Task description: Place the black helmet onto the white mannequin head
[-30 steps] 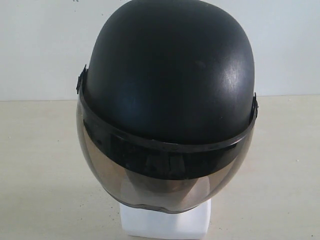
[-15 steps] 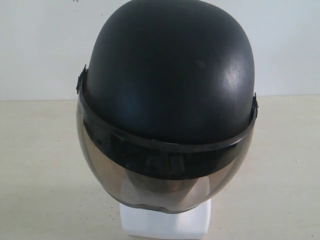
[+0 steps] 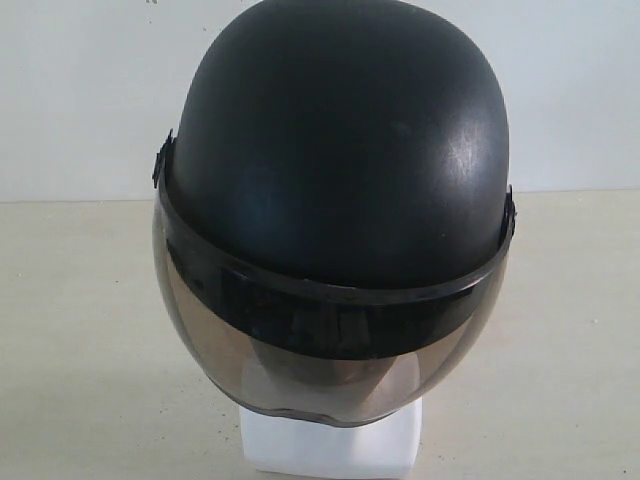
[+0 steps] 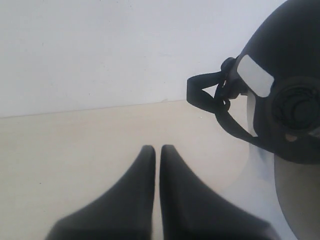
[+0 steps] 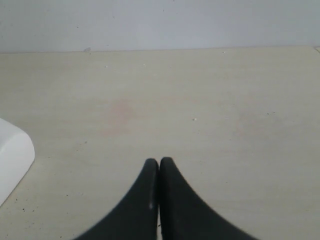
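Left gripper (image 4: 156,149), right gripper (image 5: 159,162): sitting fully closed, gripping nothing. Possibly risking tipping helmet (image 3: 340,150) off head (image 3: 330,448), mid-frame, if snagging strap (image 4: 202,92) at upper right while passing.

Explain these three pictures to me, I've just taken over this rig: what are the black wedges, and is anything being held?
It is a robot with two arms, each ending in a two-finger gripper. The wide picture comes from a camera off the arms: the black helmet sits on the white mannequin head, of which only the neck base shows clearly below the tinted visor, on a pale table. The other two come from wrist cameras. The black wedges are gripper fingers: the left gripper is near the helmet's strap, the right gripper faces the tabletop. Both are shut and hold nothing.
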